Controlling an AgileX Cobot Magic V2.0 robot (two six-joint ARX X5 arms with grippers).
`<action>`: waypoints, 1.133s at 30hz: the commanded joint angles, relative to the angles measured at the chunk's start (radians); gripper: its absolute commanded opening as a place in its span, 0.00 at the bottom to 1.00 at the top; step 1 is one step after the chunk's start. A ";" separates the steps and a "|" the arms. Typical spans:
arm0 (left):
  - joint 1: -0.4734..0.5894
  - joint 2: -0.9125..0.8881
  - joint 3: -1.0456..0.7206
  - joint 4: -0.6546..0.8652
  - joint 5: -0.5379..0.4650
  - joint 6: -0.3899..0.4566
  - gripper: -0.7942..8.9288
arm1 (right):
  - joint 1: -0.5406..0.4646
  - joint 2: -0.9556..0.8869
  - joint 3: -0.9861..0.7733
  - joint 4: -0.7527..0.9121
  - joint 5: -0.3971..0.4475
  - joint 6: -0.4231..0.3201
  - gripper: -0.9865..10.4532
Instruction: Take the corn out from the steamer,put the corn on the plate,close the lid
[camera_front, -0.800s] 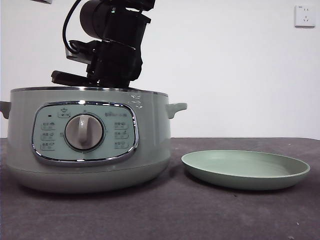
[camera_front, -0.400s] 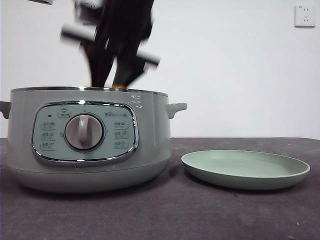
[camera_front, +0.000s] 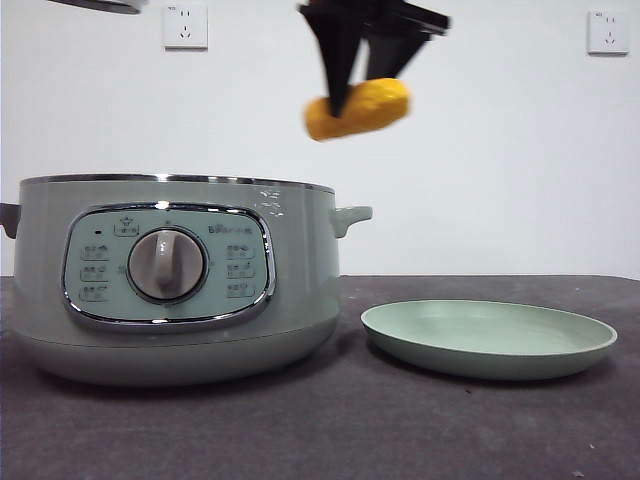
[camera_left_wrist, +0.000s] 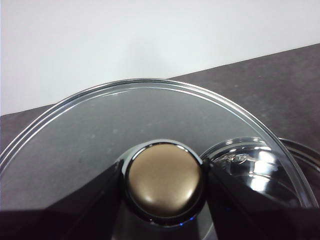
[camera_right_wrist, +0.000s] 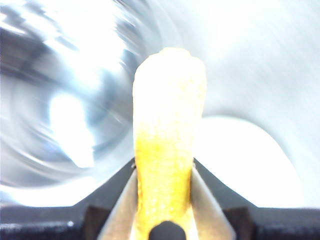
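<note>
Here the right gripper (camera_front: 362, 88) is clamped across the corn (camera_front: 357, 108), which hangs in the air high above the bench, over the gap between the steamer (camera_front: 170, 275) and the plate (camera_front: 488, 340). In the right wrist view the cob (camera_right_wrist: 167, 150) is seen lengthwise, pinched between the two jaws, with bright blurred surfaces beneath it.

The steamer stands toward the left edge of the bench, open at the top, its dial facing the front edge. The plate lies flat toward the right edge, just beside the steamer and bare. No part of the corn touches either vessel.

The left gripper (camera_left_wrist: 164, 180) is closed on the knob of the lid (camera_left_wrist: 100, 130), one jaw at each side of the knob, with the glass disc spread out below it; dark bench surface shows through the glass. In the front view only a sliver of the lid's rim appears at the top left corner, well above the steamer.

As to progress, the first step appears complete: the corn is out of the steamer. Judging from its position, the carry to the plate is about half done. Setting the corn on the plate and lowering the lid onto the steamer both remain.
</note>
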 joint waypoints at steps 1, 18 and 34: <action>-0.002 0.002 0.016 0.062 -0.006 0.001 0.07 | -0.005 -0.001 -0.014 -0.050 0.038 0.050 0.08; -0.002 0.022 0.016 0.076 0.043 -0.006 0.07 | -0.057 -0.066 -0.458 0.216 0.150 0.099 0.08; -0.002 0.039 0.016 0.089 0.047 -0.007 0.07 | -0.195 -0.083 -0.800 0.577 0.035 0.085 0.09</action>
